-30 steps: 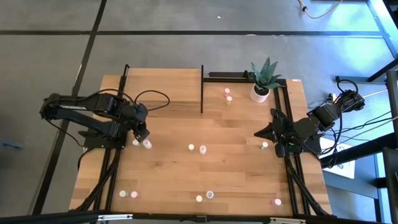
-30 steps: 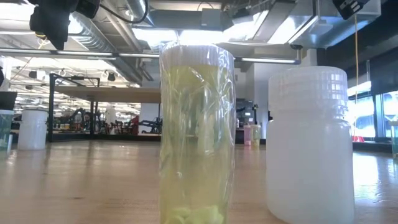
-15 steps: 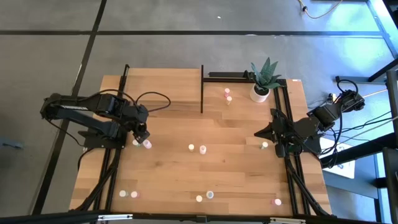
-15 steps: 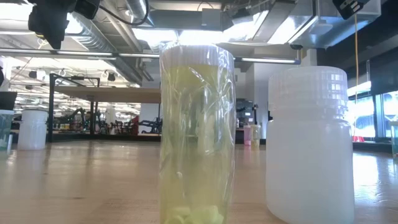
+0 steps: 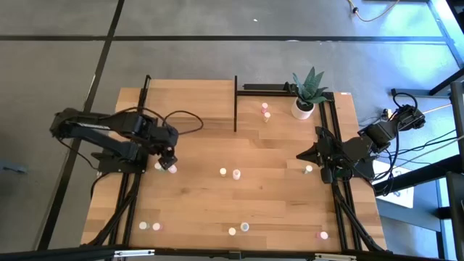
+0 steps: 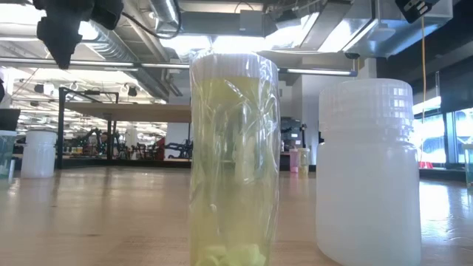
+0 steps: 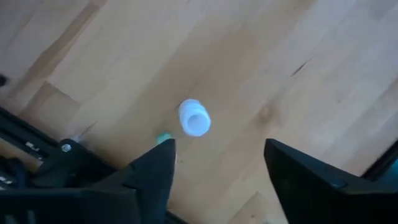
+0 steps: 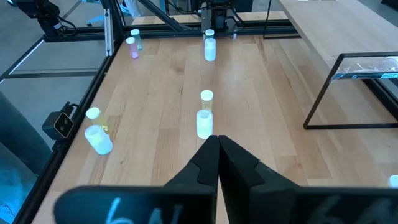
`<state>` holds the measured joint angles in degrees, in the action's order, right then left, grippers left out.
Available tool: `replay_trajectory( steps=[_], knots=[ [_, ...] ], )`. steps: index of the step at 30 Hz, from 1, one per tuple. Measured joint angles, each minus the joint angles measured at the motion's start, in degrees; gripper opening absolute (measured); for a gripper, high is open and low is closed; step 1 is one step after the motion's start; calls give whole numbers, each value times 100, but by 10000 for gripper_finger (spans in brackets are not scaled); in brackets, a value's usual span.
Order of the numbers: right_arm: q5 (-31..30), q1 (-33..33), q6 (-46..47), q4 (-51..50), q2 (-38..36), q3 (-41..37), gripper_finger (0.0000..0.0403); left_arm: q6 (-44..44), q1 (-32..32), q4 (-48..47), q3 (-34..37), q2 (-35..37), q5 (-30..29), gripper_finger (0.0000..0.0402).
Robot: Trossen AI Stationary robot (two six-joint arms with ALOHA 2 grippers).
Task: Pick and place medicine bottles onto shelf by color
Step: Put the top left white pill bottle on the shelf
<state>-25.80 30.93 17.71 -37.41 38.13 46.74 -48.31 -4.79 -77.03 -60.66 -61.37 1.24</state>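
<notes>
Hovering with the left gripper [image 5: 167,155] over a pair of bottles near the table's [image 5: 196,203] left edge, fingers spread wide and holding nothing. Standing below the gap, untouched, a pale-topped bottle [image 7: 194,118], with a green-topped bottle [image 7: 163,137] just beside it. Waiting at the right edge with the right gripper [image 8: 217,146], fingers pressed together and empty, pointing in across the table.

Looks early in the job. No bottles on the shelf [image 5: 284,88] so far; a pink-topped one [image 5: 264,106] and a paler one [image 5: 267,116] stand on the table, touching or nearly so, near the plant pot [image 5: 302,109]. Cannot tell whether that pairing fits a colour scheme.

Still out on the table, about twelve: the two near the plant pot, the pair under the left gripper, two in the middle [image 5: 229,172], one beside the right gripper [image 5: 308,169], and five along the near edge in two pairs [image 5: 149,226] [image 5: 238,229] plus a lone pink one [image 5: 322,235]. Seen close up from table height, two of these: a yellow-green one [image 6: 234,159] and a white one [image 6: 366,170].

Probably between grasps on the left side: no bottle lifted, none in transit. All of the sorting left to do.
</notes>
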Motion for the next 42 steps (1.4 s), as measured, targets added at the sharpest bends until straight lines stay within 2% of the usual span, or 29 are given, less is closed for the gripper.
replay_trajectory(
  steps=[5,13,23,34,42],
  knots=[
    [0,1,-1,0,0,0,12,115,-192,23,230,-395,50,278],
    [-2,1,-8,0,0,0,12,200,-363,677,747,-849,61,283],
    [-1,1,-9,0,0,0,12,198,-366,1542,1543,-853,157,283],
    [-1,1,-8,0,0,0,12,191,-366,2213,2108,-852,87,282],
    [-1,1,-1,1,0,0,12,175,-366,2326,2227,-852,-33,254]
  ],
)
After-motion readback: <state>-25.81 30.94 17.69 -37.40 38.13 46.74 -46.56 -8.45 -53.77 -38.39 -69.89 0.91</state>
